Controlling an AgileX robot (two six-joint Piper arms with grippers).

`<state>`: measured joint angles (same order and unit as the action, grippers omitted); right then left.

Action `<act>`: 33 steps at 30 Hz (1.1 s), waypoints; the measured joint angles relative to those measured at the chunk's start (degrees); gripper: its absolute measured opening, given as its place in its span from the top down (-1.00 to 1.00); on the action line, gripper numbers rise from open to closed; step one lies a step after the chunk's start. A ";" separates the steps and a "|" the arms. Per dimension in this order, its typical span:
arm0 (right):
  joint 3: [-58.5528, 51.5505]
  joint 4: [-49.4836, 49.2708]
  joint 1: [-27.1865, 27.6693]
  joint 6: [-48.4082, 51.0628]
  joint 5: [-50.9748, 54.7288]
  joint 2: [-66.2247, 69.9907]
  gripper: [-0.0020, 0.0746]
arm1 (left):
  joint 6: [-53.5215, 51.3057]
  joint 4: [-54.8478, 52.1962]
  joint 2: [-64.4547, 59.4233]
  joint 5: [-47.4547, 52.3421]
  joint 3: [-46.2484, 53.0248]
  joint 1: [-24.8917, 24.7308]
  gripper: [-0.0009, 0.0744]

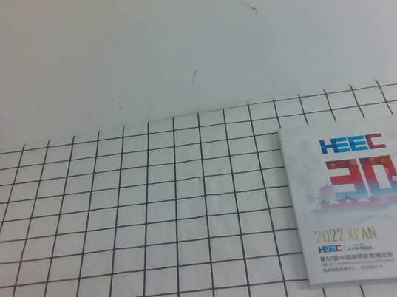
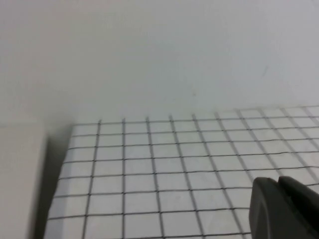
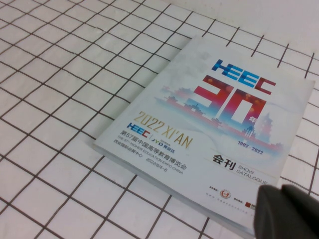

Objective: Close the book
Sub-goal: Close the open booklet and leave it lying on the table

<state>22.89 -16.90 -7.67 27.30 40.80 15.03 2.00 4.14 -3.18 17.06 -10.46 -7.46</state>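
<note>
The book (image 1: 363, 198) lies closed and flat at the table's right front, its white cover facing up with "HEEC 30" and "2022 XI'AN" printed on it. In the right wrist view the same book (image 3: 209, 129) fills the middle. My right gripper (image 3: 281, 191) hangs above the cover's corner, its dark fingers together and holding nothing. My left gripper (image 2: 278, 181) hovers over the bare gridded cloth (image 2: 149, 169) on the left side, fingers together and empty. Neither arm shows in the high view.
A white cloth with a black grid (image 1: 135, 225) covers the table, and a plain white wall (image 1: 167, 41) rises behind it. A white block (image 2: 20, 174) stands off the cloth's left edge.
</note>
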 joint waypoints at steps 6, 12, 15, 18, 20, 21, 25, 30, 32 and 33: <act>0.00 0.00 0.00 0.00 0.00 0.00 0.95 | 0.00 -2.81 2.21 -0.29 8.87 7.46 0.99; 0.00 0.00 0.00 0.00 0.00 0.00 0.95 | 0.00 -2.94 2.46 1.66 11.29 8.18 0.99; 0.00 0.00 0.00 0.00 0.00 0.00 0.95 | 0.00 -2.94 2.83 1.66 11.29 8.18 0.99; 0.00 0.00 0.00 0.00 0.00 0.00 0.95 | 0.00 -2.94 2.91 1.66 11.29 8.18 0.99; 0.00 0.00 0.00 0.00 0.00 0.00 0.95 | 0.00 -2.94 2.91 1.66 11.29 8.18 0.99; 0.00 0.00 0.00 0.00 0.00 0.00 0.95 | 0.00 -2.94 2.91 1.66 11.29 8.18 0.99; 0.00 0.00 0.00 0.00 0.00 0.00 0.95 | 0.00 -2.94 2.91 1.66 11.29 8.18 0.98; 0.00 0.00 0.00 0.00 0.00 0.00 0.95 | 0.00 -2.94 2.91 1.66 11.29 8.18 0.99; 0.00 0.00 0.00 0.00 0.00 0.00 0.95 | 0.00 -2.94 2.91 1.66 11.29 8.18 0.99; 0.00 0.00 0.00 0.00 0.00 0.00 0.95 | 0.00 -2.94 2.91 1.66 11.29 8.18 0.99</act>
<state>22.89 -16.90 -7.67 27.30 40.80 15.03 2.00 1.20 -0.27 18.72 0.83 0.72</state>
